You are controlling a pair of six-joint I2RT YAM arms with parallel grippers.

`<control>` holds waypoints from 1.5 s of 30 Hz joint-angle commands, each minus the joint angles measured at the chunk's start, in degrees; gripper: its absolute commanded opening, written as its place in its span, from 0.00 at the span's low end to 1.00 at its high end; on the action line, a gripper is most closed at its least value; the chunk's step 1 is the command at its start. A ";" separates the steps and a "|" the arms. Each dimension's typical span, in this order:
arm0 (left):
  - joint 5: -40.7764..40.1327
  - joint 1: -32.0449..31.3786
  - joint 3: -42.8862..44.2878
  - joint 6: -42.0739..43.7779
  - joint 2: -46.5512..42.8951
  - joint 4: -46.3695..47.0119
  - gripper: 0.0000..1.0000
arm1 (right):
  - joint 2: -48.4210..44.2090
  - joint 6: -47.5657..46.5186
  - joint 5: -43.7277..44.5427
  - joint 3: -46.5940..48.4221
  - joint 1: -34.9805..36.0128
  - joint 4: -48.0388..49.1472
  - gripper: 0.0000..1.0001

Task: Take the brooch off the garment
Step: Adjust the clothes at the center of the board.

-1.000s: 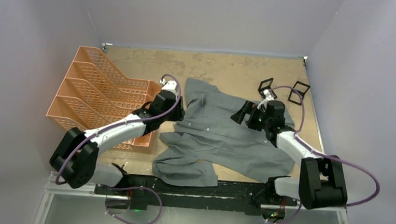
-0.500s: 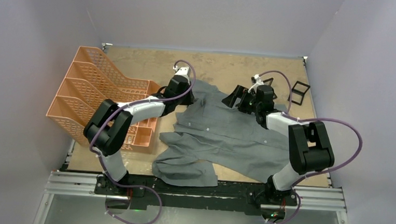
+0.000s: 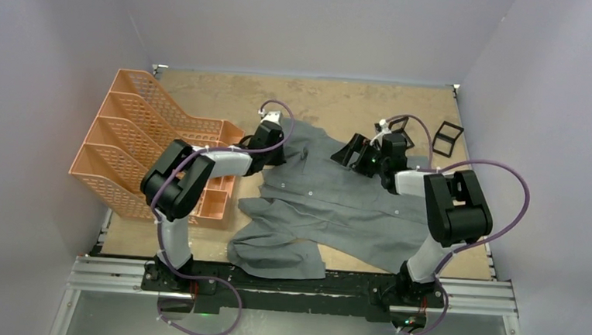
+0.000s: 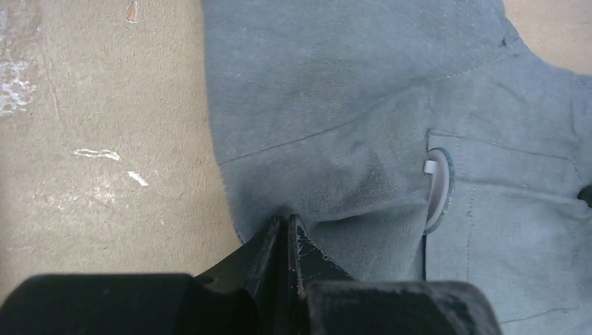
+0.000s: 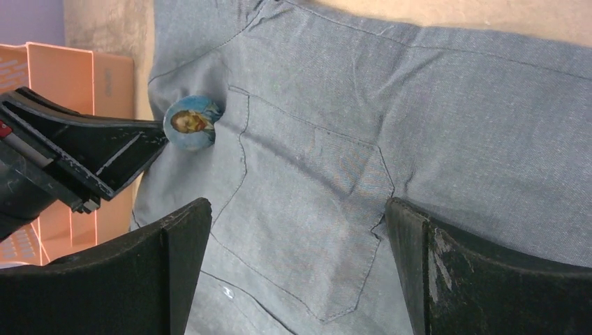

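The left end effector (image 4: 287,241) is pinching shut on the garment (image 3: 329,204), which is lying on the tabletop (image 3: 320,99), just beside the brooch (image 5: 192,122). The right end effector (image 5: 297,223) is hovering wide open over the chest pocket (image 5: 314,209). It is best shifting sideways onto the brooch's rim while the pinch is tensioning the cloth.

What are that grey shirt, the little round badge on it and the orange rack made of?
The shirt looks like matte woven cloth: fine weave, stitched seams, soft folds. The badge seems a smooth printed button pin, probably metal or plastic; unclear which. The rack looks like moulded orange plastic lattice.
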 commanded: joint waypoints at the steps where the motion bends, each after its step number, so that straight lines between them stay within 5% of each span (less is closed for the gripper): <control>1: -5.87 0.64 -2.35 1.61 0.10 -0.78 0.07 | -1.69 0.55 0.66 -6.26 -3.43 -4.22 0.98; 14: -19.46 -0.86 -8.16 6.33 -8.10 -10.29 0.07 | -13.34 -2.74 4.06 -14.65 -9.04 -13.13 0.98; 19: -22.21 -8.28 -7.14 9.26 -14.82 -12.46 0.21 | -19.84 -5.20 4.95 -13.31 -8.73 -15.08 0.98; 25: -14.42 -12.32 -6.78 8.08 -22.06 -11.57 0.32 | -23.96 -8.62 2.72 -7.46 -3.01 -17.85 0.98; 34: -4.89 -12.37 -5.27 6.72 -16.07 -4.87 0.33 | -16.66 -5.30 0.24 0.35 3.30 -8.46 0.97; 45: -2.57 -12.37 -18.16 4.81 -19.70 -6.29 0.29 | -1.31 -4.24 -4.27 9.78 4.24 -4.85 0.96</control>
